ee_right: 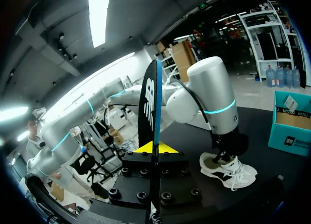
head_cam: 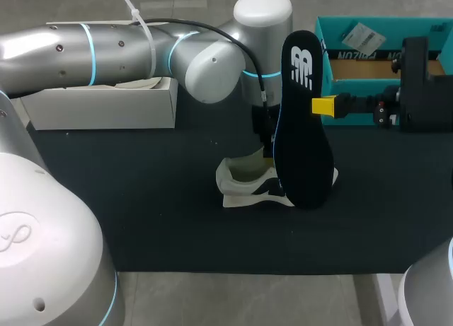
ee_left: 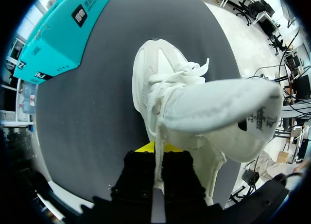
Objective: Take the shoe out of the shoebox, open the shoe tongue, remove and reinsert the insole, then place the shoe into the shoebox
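Observation:
A white shoe point(head_cam: 244, 179) stands on the black mat, its toe hidden behind the insole. My left gripper point(head_cam: 266, 138) comes down onto its opening. In the left wrist view that gripper point(ee_left: 158, 148) is shut on the edge of the shoe's opening point(ee_left: 228, 119), with the shoe point(ee_left: 155, 73) ahead of it. My right gripper point(head_cam: 323, 105) is shut on the dark insole point(head_cam: 301, 121), which stands upright in front of the shoe. Seen edge-on, the insole point(ee_right: 149, 102) rises between the right gripper's point(ee_right: 155, 148) fingers, and the shoe point(ee_right: 228, 170) lies beyond. The teal shoebox point(head_cam: 354, 25) stands open at the back right.
A white box stands at the back left, under my left arm. The black mat point(head_cam: 141, 199) covers the table and is bare in front of the shoe and to its left. The shoebox point(ee_left: 58, 34) stands beyond the shoe's toe.

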`<state>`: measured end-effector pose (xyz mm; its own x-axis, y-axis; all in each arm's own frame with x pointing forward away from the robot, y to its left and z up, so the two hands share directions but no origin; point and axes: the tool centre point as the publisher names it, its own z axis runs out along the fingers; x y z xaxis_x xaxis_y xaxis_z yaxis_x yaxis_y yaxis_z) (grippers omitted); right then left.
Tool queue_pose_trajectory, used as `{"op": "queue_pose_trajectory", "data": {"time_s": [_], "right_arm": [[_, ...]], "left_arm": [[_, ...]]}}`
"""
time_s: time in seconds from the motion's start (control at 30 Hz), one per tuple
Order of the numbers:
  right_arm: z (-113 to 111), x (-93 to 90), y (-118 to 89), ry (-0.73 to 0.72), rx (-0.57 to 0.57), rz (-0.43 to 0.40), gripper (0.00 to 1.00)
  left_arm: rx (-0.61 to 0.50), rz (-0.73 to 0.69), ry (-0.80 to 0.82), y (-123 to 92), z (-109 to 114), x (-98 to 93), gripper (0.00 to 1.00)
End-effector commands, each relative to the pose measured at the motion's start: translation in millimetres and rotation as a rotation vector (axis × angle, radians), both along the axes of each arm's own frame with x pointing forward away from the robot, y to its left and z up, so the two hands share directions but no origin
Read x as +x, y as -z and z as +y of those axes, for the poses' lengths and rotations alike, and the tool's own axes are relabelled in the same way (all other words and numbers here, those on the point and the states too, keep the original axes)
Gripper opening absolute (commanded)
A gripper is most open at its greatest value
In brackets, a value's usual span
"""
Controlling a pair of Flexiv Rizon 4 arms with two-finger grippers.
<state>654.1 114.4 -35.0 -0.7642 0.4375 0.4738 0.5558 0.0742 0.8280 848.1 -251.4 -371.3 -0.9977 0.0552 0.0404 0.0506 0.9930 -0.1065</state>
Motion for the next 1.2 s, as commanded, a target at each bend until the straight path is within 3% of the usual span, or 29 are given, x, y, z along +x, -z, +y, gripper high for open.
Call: {"op": "queue_pose_trajectory", "data": {"time_s": [0.03, 0.37, 0.47, 0.63, 0.97, 1.2], "right_arm": [[2, 0.6, 1, 0.002, 0.000, 0.000, 0.00], [2, 0.6, 1, 0.002, 0.000, 0.000, 0.00], [2, 0.6, 1, 0.002, 0.000, 0.000, 0.00], [2, 0.6, 1, 0.002, 0.000, 0.000, 0.00], [2, 0.6, 1, 0.002, 0.000, 0.000, 0.00], [2, 0.6, 1, 0.002, 0.000, 0.000, 0.00]], "left_arm": [[-0.001, 0.000, 0.001, -1, 1, -0.2, 0.00], [0.011, -0.023, 0.050, -3, 6, -2.4, 0.00], [0.018, -0.034, 0.219, -11, 11, -7.3, 0.00], [0.037, -0.054, 0.368, -30, 21, -16.9, 0.00], [0.018, -0.032, 0.437, -63, 42, -15.7, 0.00], [0.102, 0.027, 0.875, -68, 45, -2.0, 0.00]]}}
